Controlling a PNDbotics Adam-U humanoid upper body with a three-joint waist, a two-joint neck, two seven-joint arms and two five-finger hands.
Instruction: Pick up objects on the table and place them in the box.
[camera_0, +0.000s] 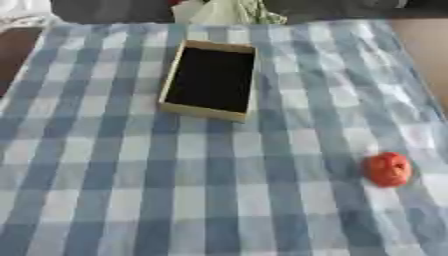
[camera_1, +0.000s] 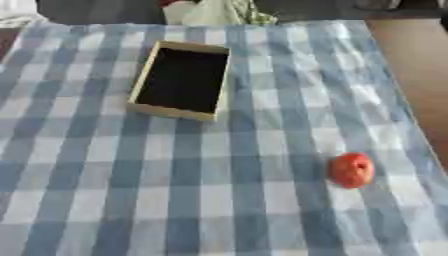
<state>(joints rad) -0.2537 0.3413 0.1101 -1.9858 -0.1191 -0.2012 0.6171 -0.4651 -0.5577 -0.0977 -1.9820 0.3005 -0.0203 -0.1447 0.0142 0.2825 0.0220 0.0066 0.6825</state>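
A shallow tan box (camera_0: 178, 73) with a dark inside lies on the blue and white checked cloth, at the upper middle of the table. I see nothing inside it. A small round red-orange object (camera_0: 388, 169) rests on the cloth at the right, well below and to the right of the box. Neither of my hands shows in the left eye view or the right eye view.
The checked tablecloth (camera_0: 219, 200) covers the table; its right edge (camera_1: 411, 115) meets the bare brown table top. Dark shapes and a pale bundle (camera_0: 223, 11) stand beyond the far edge.
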